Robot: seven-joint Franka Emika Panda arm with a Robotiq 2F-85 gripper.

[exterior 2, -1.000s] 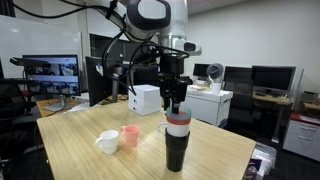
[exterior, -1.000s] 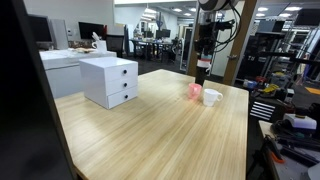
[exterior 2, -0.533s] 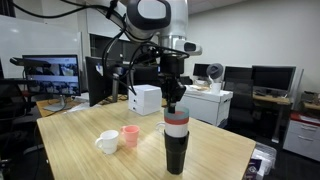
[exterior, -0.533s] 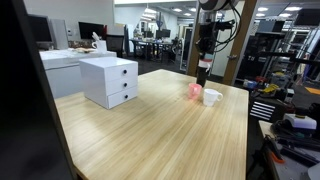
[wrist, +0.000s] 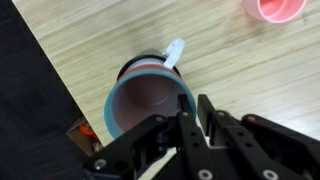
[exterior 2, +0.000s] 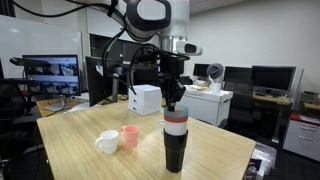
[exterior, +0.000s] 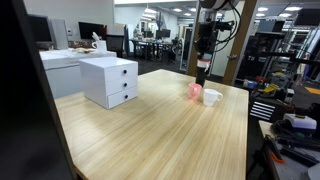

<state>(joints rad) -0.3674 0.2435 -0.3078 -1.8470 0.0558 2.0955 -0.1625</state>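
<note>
Roughly, left to right in an exterior view: white mug (exterior 2: 106, 143), pink cup (exterior 2: 130, 136) just beside it, then cup stack (exterior 2: 176, 146) toward the near right of the table (exterior 2: 70, 152). Stack stands upright, long axis vertical. Gripper (exterior 2: 175, 103) hangs straight above its mouth, close over the rim. Wrist view: the open top cup lies directly under the gripper (wrist: 212, 116). Fingers look narrow, the top cup's rim seen between them; fully closed or not, cannot tell.

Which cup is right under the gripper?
The teal cup on top of the stack; the small pink cup and white mug stand together, off to the side.
</note>
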